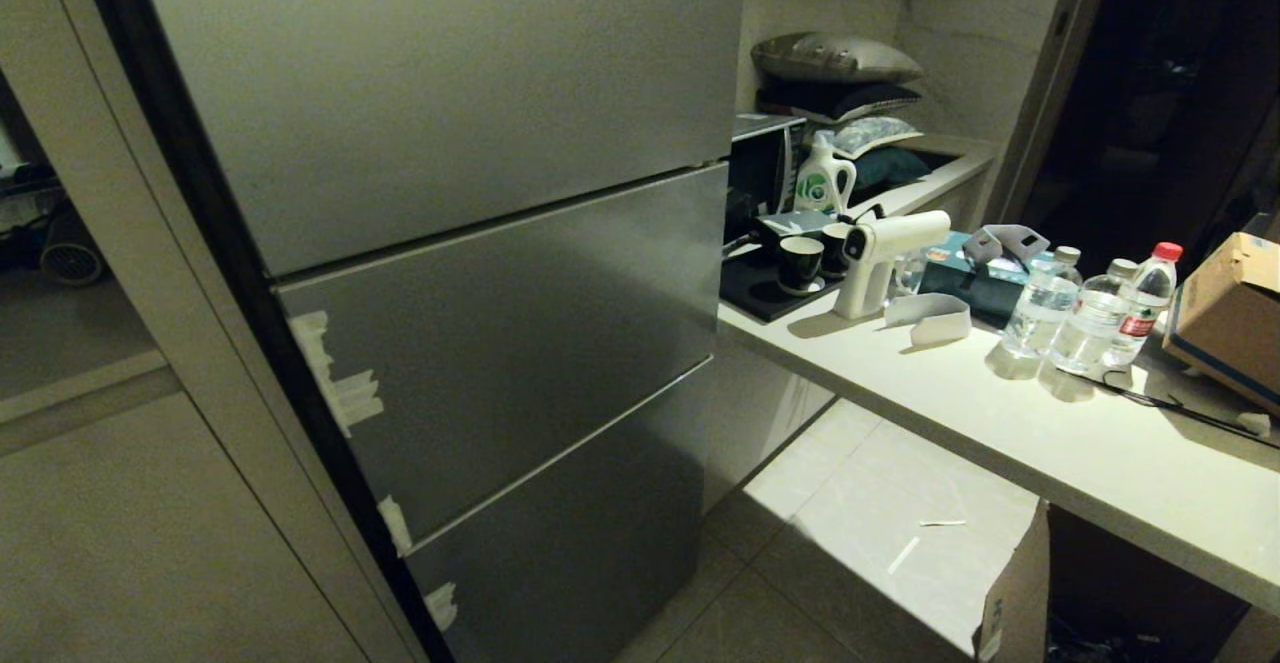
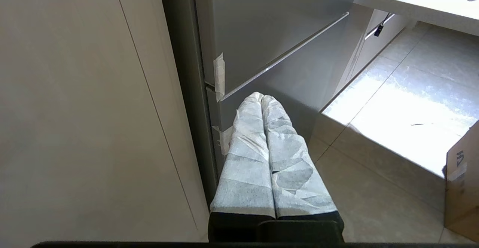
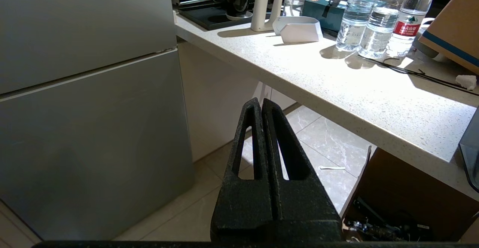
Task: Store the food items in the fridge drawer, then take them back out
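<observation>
The grey fridge fills the left and middle of the head view, all its door panels closed. The fridge drawer and the food items are hidden or out of view. Neither arm shows in the head view. My left gripper, its fingers wrapped in pale tape, is shut and empty, hanging low before the fridge's lower left edge. My right gripper, black, is shut and empty, pointing at the floor gap between the fridge and the white counter.
The counter to the right of the fridge carries three clear water bottles, a white spray gun, black cups and a cardboard box. An open carton stands on the floor under it. Cabinet panels flank the fridge's left.
</observation>
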